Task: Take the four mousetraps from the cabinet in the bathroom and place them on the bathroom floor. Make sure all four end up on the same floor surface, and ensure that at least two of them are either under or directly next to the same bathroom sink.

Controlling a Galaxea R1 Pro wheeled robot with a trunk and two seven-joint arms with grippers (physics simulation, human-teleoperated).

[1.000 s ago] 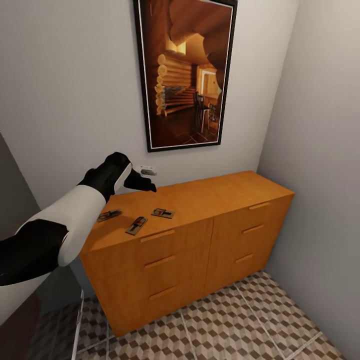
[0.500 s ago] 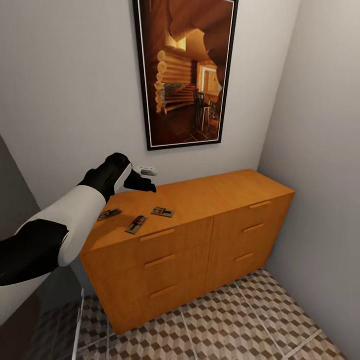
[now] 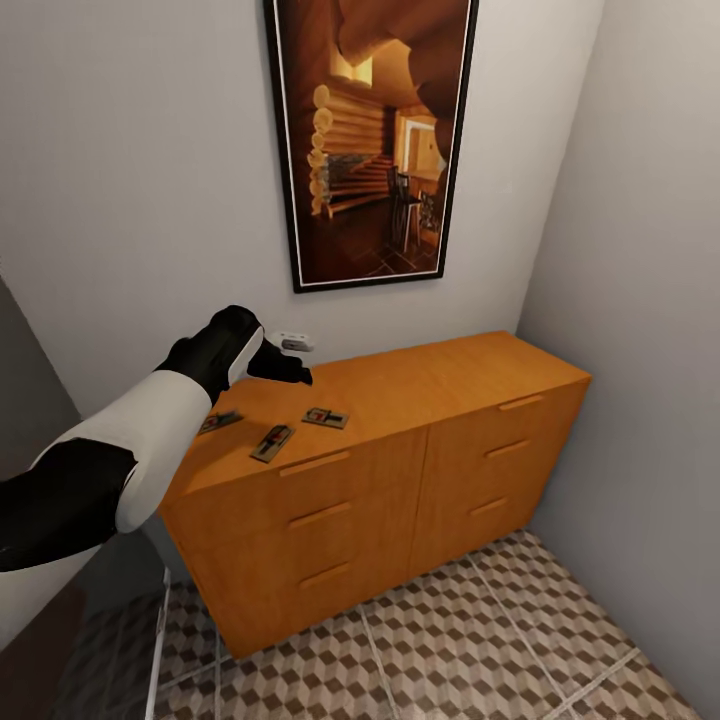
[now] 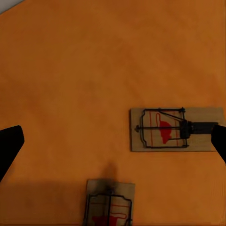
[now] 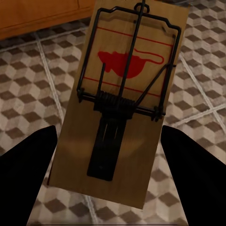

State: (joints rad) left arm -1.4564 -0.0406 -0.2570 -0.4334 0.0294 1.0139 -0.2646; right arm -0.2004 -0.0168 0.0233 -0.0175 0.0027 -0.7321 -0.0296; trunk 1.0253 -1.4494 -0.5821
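The orange-brown cabinet (image 3: pixel 400 440) stands against the grey back wall, tucked into the corner where a second grey wall meets it on the right. Three mousetraps lie flat on its top towards the left end: one (image 3: pixel 326 417) nearest the middle, a second (image 3: pixel 272 443) close to the front edge, and a third (image 3: pixel 220 421) partly hidden behind the left forearm. They lie near one another but do not touch.

The left gripper (image 3: pixel 290 360) hovers above the rear left part of the cabinet top, its white and black arm reaching in from the lower left. In the left wrist view its two dark fingertips sit wide apart at opposite edges with bare wood and one trap (image 4: pixel 176 129) between them; that trap lies just beside one fingertip (image 4: pixel 219 141), and another trap (image 4: pixel 109 203) is cut off by the frame edge.

In the right wrist view a fourth mousetrap (image 5: pixel 125 94), with a red mouse print and a dark wire spring, sits between the right gripper's two dark fingers (image 5: pixel 28 169), held above the bathroom floor (image 5: pixel 28 84) with its cube-pattern tiles; the fingers flank its sides closely, though contact itself is hard to make out.

A dark-framed picture (image 3: pixel 370 140) of a log interior hangs on the wall above the cabinet. A small white fitting (image 3: pixel 293 341) is part of the left gripper. The patterned floor (image 3: pixel 450 650) lies in front of the drawers.
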